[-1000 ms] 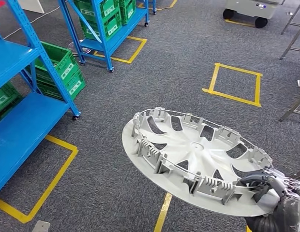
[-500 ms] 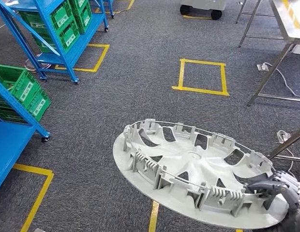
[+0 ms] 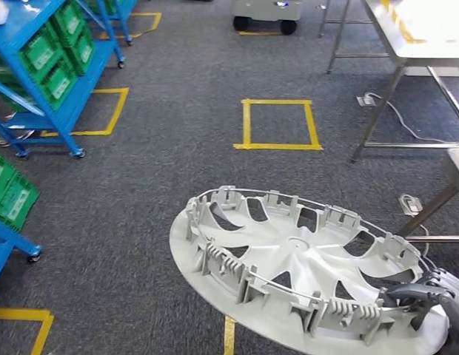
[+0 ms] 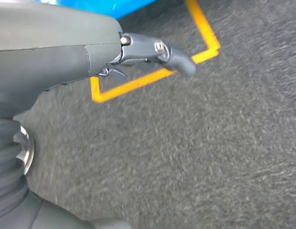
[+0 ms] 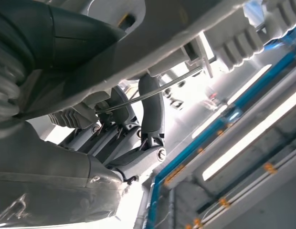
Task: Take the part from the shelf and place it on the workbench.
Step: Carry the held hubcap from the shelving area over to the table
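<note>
The right hand [image 3: 434, 299] grips the part [image 3: 294, 259] by its edge, flat for carrying. The left hand [image 4: 103, 52] looks empty, maybe loose.

Even overhead light, soft shadows. Workbench [image 3: 417, 29] top blown out by glare at upper right in head view. Left wrist view motion-blurred across carpet [image 4: 211, 143]. Right wrist view backlit, ceiling strips overexposed, foreground dark.

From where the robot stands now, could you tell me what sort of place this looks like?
Most likely a factory or warehouse floor. Blue shelving racks hold green crates, yellow tape squares mark bays on the grey carpet, and a steel workbench stands ahead. The right hand holds a wheel cover.
</note>
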